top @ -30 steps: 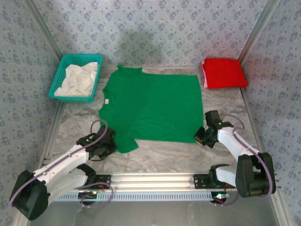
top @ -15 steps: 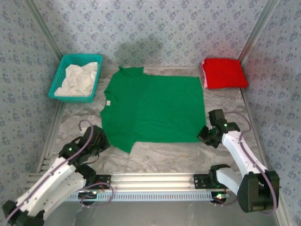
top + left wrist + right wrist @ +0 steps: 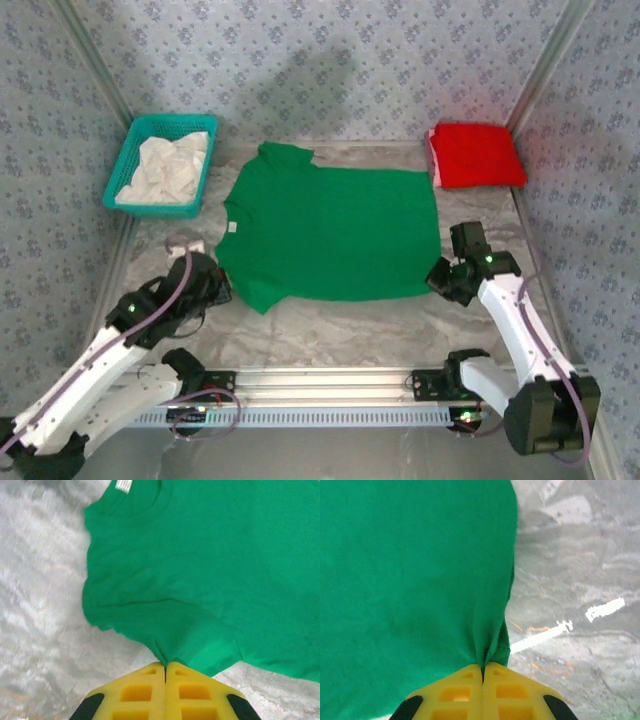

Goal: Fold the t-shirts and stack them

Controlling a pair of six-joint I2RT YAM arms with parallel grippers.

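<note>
Your left gripper (image 3: 220,292) is pinched shut on the near sleeve of the green t-shirt (image 3: 330,230), at about 8 o'clock from the shirt's middle. In the left wrist view its yellow fingers (image 3: 135,692) meet, and the fabric puckers into the seam between them. Your right gripper (image 3: 438,278) is likewise closed on the near hem corner at about 4 o'clock, with green cloth gathered up between its closed jaws.

Going down in size, you have the marbled grey table (image 3: 340,325) under everything. The green t-shirt is spread out across its centre, its near side lifted off the table by both grippers, neck toward 9 o'clock and hem toward 3 o'clock, with faint creases running from each grip. The teal mesh basket (image 3: 155,208) sits at 10 o'clock, apart from the shirt, and holds a crumpled white cloth (image 3: 165,168). The red t-shirt (image 3: 477,155) rests folded in the corner at 2 o'clock, just beside the green hem's far corner; you cannot tell whether they touch. A small white label (image 3: 232,226) shows inside the green collar
</note>
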